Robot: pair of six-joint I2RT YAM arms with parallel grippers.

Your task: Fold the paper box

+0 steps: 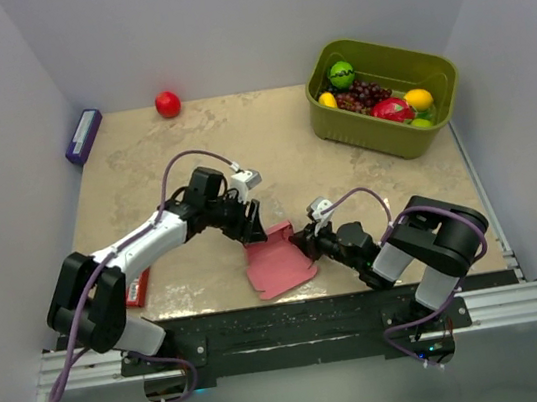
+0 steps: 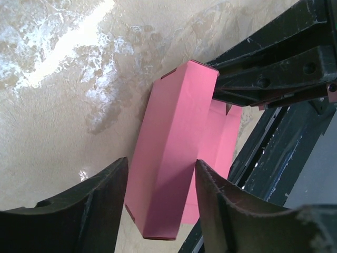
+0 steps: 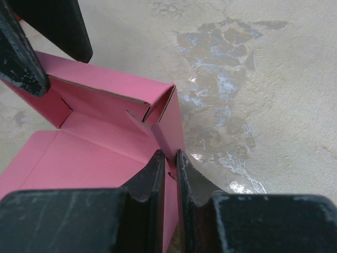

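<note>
Right fingers [image 3: 151,182] tight on paper box [image 3: 95,158]

The box [image 1: 279,260] is plain pink with no print, and the table [image 1: 240,145] is beige, mottled with grey-brown marbling and pale glare. The left gripper [image 2: 160,182] and right gripper [image 3: 169,161] are black, scuffed grey at the edges. The basket [image 1: 380,136] is olive green, the ball [image 1: 167,104] red, the packet [image 1: 137,291] red and the case [image 1: 83,136] purple.

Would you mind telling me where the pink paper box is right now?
In the top view, the paper box sits centrally at the near edge of the table, between the left gripper and the right gripper, which pinches its right wall.
</note>
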